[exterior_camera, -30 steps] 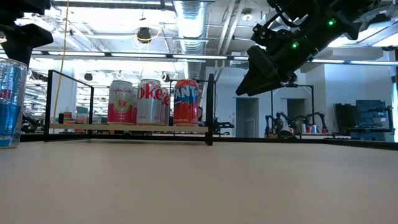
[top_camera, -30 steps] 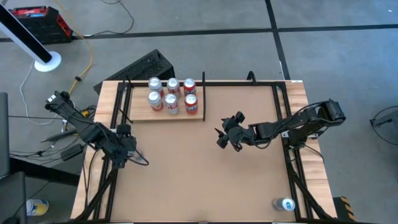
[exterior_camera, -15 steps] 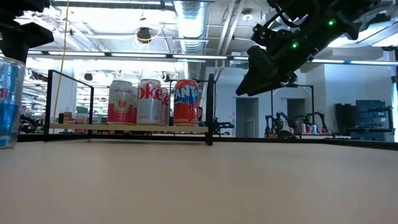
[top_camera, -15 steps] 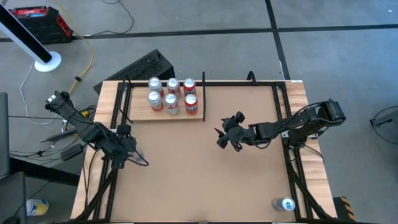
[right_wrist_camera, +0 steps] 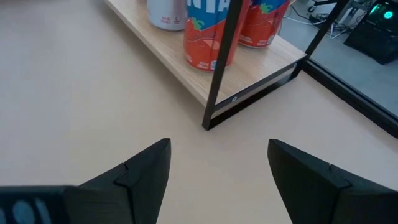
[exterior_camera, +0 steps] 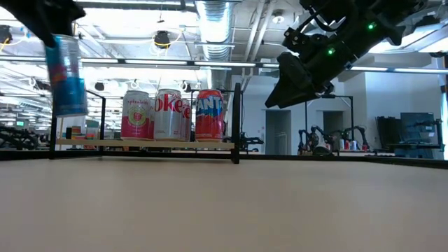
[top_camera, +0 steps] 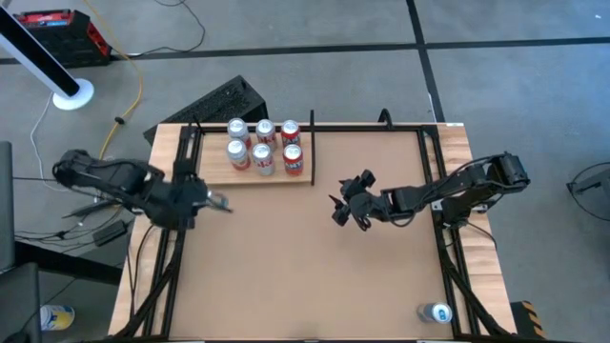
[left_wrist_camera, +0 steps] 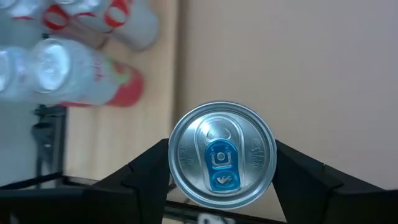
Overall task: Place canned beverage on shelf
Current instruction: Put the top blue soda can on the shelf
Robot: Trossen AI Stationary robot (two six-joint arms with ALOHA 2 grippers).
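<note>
six cans on shelf | lone can at table corner

The brown counter stands on a grey concrete floor crossed by dark seams. Beyond the counter's far-left corner, a white round-footed stand and red box. Overhead, ceiling strip lights and ducting.

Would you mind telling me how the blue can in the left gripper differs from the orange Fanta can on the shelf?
The blue can hangs in the air, gripped by the left gripper; the Fanta can stands on the shelf. The blue can tilts slightly; the Fanta can is upright. Blue-and-silver against orange. Both are beverage cans.
</note>
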